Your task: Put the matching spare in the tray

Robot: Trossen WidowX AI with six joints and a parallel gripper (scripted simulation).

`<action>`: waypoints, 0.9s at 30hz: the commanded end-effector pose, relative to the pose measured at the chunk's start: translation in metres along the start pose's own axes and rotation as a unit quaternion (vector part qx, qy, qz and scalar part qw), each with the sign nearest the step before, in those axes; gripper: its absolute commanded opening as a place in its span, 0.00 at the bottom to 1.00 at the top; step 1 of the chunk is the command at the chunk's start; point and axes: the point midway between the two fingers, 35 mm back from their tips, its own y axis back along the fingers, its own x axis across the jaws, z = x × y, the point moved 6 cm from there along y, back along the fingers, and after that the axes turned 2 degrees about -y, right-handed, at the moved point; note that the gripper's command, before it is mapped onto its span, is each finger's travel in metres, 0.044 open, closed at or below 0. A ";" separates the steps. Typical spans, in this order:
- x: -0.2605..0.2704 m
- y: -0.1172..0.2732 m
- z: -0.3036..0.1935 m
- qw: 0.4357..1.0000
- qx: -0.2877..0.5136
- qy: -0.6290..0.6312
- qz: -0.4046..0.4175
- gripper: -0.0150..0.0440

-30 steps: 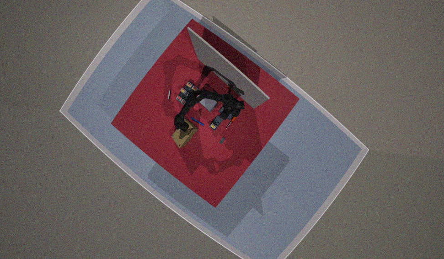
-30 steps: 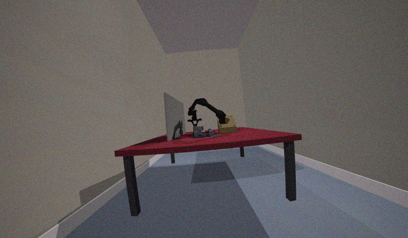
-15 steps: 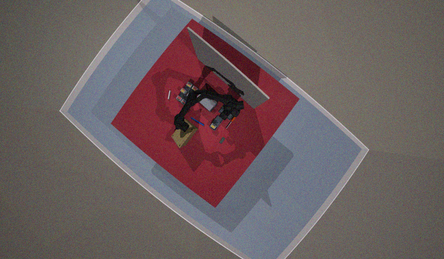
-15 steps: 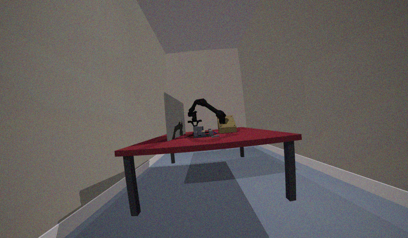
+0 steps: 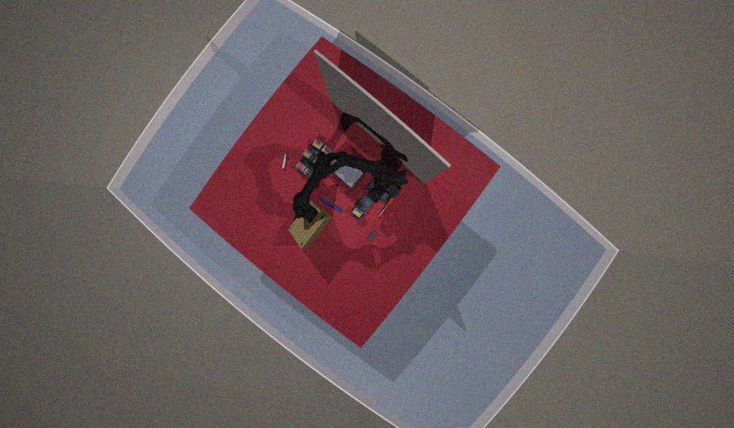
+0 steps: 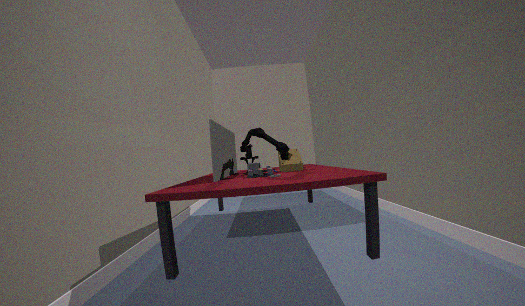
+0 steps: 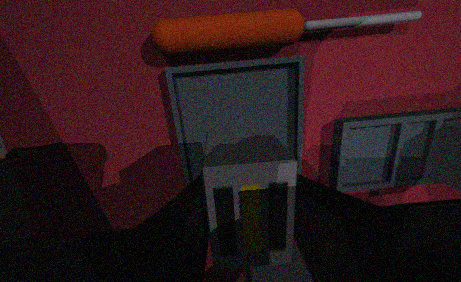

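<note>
My gripper [image 7: 241, 177] [image 6: 249, 161] is shut on a grey block [image 7: 250, 171], whose near face shows dark bars and a dim yellow bar between them. The block is low over the near part of the open grey tray [image 7: 232, 102] in the wrist view; whether it touches the tray floor cannot be told. The arm covers much of this spot in the top view. Several spares with red or yellow labels [image 5: 313, 155] sit on the other side of the arm. I cannot make out the mounted unit or any printed code.
An orange-handled screwdriver [image 7: 230, 31] [image 5: 386, 205] lies along the tray's far side. A compartmented rack [image 7: 367, 157] is to its right. A mirror-like upright panel [image 5: 382, 119] [image 6: 223, 152] stands behind. A blue pen [image 5: 331, 205] and a small grey piece [image 5: 372, 235] lie on the red table [image 5: 353, 314].
</note>
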 end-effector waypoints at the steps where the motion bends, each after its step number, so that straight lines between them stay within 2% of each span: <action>1: -0.001 -0.003 0.001 1.000 0.002 -0.004 0.004 0.25; 27: -0.004 -0.030 -0.002 1.000 0.003 -0.003 0.003 0.25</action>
